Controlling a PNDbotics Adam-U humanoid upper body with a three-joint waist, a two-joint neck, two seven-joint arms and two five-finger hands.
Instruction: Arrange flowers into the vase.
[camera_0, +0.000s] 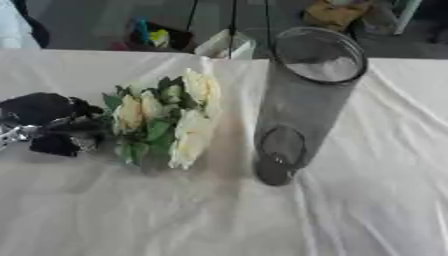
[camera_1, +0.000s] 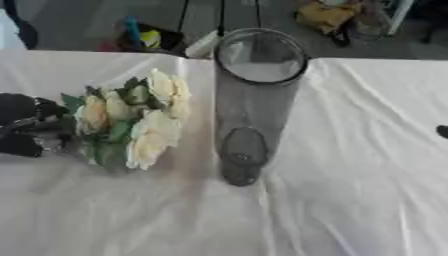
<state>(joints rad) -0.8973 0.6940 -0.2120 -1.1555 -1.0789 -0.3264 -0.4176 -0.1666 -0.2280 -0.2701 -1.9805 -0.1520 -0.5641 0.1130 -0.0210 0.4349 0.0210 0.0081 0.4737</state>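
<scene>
A tall clear glass vase (camera_0: 302, 105) stands upright in the middle of the white-clothed table (camera_0: 367, 200); nothing shows inside it. To its left lies a bunch of cream flowers with green leaves (camera_0: 166, 120), blooms pointing toward the vase, stems toward the left. My black left hand (camera_0: 44, 122) is at the left edge, its fingers open on either side of the stem end of the bunch, low over the cloth. A small dark tip at the right edge of the right eye view is my right hand (camera_1: 443, 131); how it is held cannot be made out.
The tablecloth is wrinkled to the right of the vase. Beyond the table's far edge are a dark box with coloured items (camera_0: 157, 37), a white container (camera_0: 226, 47) and a yellowish bundle (camera_0: 337, 12) on the floor.
</scene>
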